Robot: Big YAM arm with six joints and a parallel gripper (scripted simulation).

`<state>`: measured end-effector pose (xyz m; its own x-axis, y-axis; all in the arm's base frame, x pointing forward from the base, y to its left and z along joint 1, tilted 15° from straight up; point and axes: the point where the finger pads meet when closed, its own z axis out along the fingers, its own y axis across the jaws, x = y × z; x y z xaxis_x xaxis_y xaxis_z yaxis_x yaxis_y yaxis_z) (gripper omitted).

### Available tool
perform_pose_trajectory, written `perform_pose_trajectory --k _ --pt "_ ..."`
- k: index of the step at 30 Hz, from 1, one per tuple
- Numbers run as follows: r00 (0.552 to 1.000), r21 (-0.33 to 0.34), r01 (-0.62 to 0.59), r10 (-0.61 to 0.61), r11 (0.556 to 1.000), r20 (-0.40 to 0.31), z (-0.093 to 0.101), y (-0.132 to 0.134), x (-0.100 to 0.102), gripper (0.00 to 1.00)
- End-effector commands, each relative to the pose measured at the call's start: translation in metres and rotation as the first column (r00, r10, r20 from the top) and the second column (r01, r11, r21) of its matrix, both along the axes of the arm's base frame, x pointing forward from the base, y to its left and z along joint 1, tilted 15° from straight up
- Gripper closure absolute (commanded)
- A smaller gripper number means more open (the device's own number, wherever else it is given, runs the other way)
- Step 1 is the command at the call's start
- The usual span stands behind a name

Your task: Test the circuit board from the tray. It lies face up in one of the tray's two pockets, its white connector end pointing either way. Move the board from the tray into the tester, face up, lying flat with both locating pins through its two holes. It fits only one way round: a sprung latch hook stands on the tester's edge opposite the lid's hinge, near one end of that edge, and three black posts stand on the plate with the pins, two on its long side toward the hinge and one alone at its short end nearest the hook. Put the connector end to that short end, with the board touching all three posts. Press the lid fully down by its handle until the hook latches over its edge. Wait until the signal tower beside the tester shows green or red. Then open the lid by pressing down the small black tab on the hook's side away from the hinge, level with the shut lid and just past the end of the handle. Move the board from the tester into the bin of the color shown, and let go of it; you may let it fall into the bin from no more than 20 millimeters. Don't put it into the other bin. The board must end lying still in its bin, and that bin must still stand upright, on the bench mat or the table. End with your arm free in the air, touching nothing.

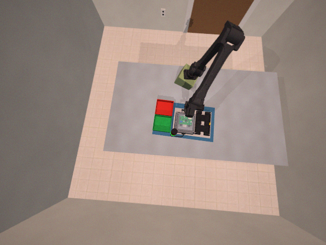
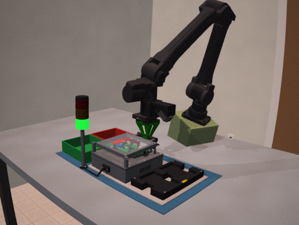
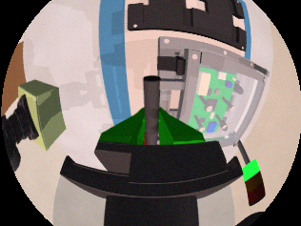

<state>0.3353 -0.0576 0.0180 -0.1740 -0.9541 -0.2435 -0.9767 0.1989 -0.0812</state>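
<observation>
- The board [image 1: 185, 121] lies face up in the tester [image 2: 125, 166], under the clear lid [image 2: 142, 148]; it is not in the tray or in a bin.
- The tray [image 2: 169, 180], at 3 o'clock from the tester in the top view, has both pockets bare, so the loading step looks done.
- The tower [image 2: 82, 122], at 7 o'clock from the tester, glows green: the test seems finished and the verdict points to the green bin [image 1: 162, 123].
- The gripper [image 2: 146, 136] stands at the tester's 12 o'clock edge, fingers drawn narrow and clamped on a black bar, apparently the lid's handle [image 3: 151, 108].
- Whether the hook is released cannot be told; the lid sits roughly level over the board.
- Left, by this reading: get the lid open, lift the board out, and carry it toward 9 o'clock.
- Then drop it low into the green bin, not the red bin [image 1: 164, 107] beside it, and raise the arm free.
</observation>
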Motion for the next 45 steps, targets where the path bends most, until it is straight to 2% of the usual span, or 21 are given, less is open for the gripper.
perform_pose_trajectory --k 1,35,45 --pt "0.998 -0.015 0.003 -0.002 1.0 0.055 0.0173 -0.0065 0.0272 1.0" --pt "0.998 -0.015 0.003 -0.002 1.0 0.055 0.0175 -0.0065 0.0271 1.0" --pt "0.998 -0.016 0.004 -0.003 1.0 0.058 0.0235 -0.008 0.0252 1.0"
